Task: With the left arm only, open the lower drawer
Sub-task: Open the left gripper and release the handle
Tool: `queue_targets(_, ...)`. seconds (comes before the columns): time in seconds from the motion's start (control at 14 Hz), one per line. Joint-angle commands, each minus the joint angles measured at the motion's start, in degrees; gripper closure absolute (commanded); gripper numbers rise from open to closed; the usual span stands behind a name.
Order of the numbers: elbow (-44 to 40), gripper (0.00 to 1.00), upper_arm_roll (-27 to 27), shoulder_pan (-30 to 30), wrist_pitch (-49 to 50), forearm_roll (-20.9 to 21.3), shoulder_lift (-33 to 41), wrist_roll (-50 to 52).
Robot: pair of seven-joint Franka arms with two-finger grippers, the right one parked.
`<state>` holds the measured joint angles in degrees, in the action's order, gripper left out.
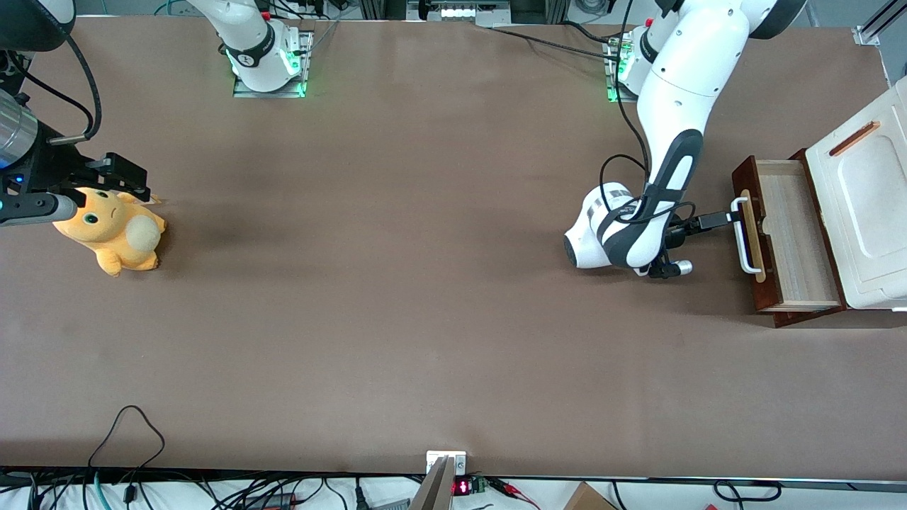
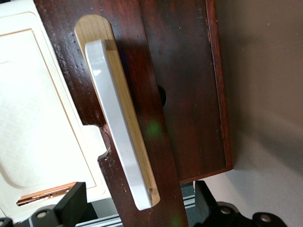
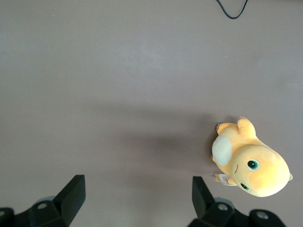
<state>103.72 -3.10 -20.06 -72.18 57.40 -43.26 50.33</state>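
Two black fingers (image 2: pixel 71 204) of the gripper (image 1: pixel 719 219) stand spread wide apart, with one end of the white bar handle (image 2: pixel 116 127) between them. Whether either finger touches the bar cannot be told. In the front view the rounded wrist of the left arm (image 1: pixel 673 127) covers most of the gripper, and the arm's upper part is cut off by the picture's edge.

The lower drawer (image 1: pixel 786 227) lies at the working arm's end of the table (image 1: pixel 425 297). It is drawn part-way out of the white cabinet (image 1: pixel 868 205), so its light wood inside shows. Its inner end is hidden under the cabinet body. The cabinet itself is cut off at the picture's edge, and its small orange-brown slot (image 1: pixel 854 138) shows on top. In the left wrist view the dark reddish-brown front (image 2: pixel 184 94) fills much of the picture, its pale wood strip (image 2: pixel 97 28) partly covered by the handle.

The table is covered in plain matt brown with a faint dark smudge. A yellow plush toy (image 1: pixel 113 230) lies toward the parked arm's end. Loose cables (image 1: pixel 127 425) hang along the table edge nearest the front camera. Green lights glow at the arm bases (image 1: pixel 269 78).
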Motion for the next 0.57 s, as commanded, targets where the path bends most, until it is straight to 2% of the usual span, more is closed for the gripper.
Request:
queue_targets(0.0, -3.3, 0.0, 0.3, 0.3, 0.7, -3.6, 1.2, -5.0)
queue_targets(0.5, -12.3, 0.0, 3.9, 2.8, 0.1, -14.6, 10.3, -29.4)
